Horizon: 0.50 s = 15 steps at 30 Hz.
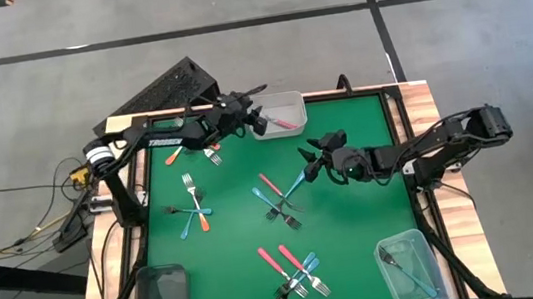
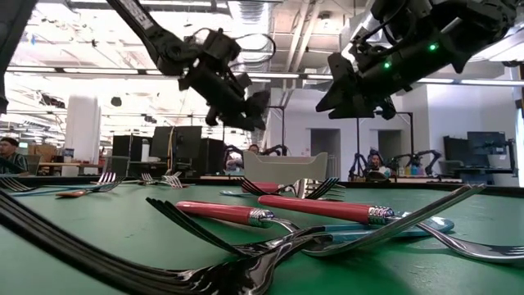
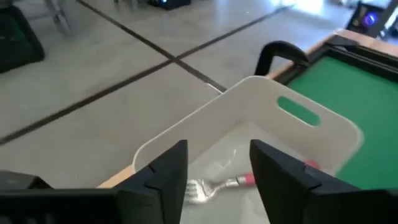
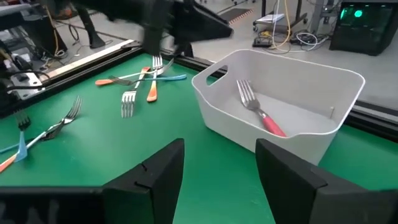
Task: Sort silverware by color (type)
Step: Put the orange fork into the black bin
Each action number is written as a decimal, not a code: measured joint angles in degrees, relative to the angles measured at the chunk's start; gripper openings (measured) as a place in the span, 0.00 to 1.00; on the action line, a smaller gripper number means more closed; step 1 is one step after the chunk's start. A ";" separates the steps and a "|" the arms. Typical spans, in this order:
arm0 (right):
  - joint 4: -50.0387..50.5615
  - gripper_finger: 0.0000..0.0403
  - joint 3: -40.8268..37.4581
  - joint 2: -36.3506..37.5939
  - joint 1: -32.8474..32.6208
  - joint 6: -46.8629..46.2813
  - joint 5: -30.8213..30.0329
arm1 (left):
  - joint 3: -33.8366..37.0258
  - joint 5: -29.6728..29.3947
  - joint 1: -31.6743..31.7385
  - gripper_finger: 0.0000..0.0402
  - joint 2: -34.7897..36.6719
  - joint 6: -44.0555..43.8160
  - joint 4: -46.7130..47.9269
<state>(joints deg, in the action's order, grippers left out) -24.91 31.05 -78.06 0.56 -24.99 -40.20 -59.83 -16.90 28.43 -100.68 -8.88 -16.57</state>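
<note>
A pink-handled fork lies flat on the floor of the white tub at the mat's far edge; the left wrist view shows the fork below my fingers. My left gripper hovers open just above the tub's left side, holding nothing. My right gripper hangs open over the middle of the green mat, facing the tub, with nothing between its fingers. Other forks with pink, orange and blue handles lie scattered on the mat.
Fork clusters lie at the far left, the left middle, the centre and the near centre. One clear tub stands at the near left; a second at the near right holds a blue fork.
</note>
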 joint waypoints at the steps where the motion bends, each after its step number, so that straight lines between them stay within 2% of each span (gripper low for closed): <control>1: 0.39 0.56 0.00 0.00 0.02 0.00 0.07 | 0.00 0.24 -0.25 0.41 1.19 1.27 1.47; 4: 1.64 0.56 0.00 -0.02 0.51 1.24 4.60 | -0.02 2.74 -1.32 0.42 5.33 5.00 8.45; 7: 1.81 0.55 0.00 -0.02 1.34 4.48 16.10 | 1.35 4.26 -3.85 0.43 9.83 6.27 12.14; 9: 1.84 0.54 0.00 -0.02 2.23 7.21 25.30 | 4.24 4.46 -6.23 0.43 13.31 7.04 10.31; 11: 2.66 0.52 0.29 -0.02 2.77 7.98 30.94 | 8.42 4.36 -8.64 0.43 17.08 7.10 8.18; 15: 6.58 0.49 2.02 -0.02 2.53 7.98 34.11 | 18.28 3.25 -13.36 0.43 24.45 5.52 2.07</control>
<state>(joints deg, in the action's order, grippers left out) -18.32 33.07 -78.08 3.09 -17.02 -6.09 -41.55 -13.65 15.07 -76.23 -3.36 -14.50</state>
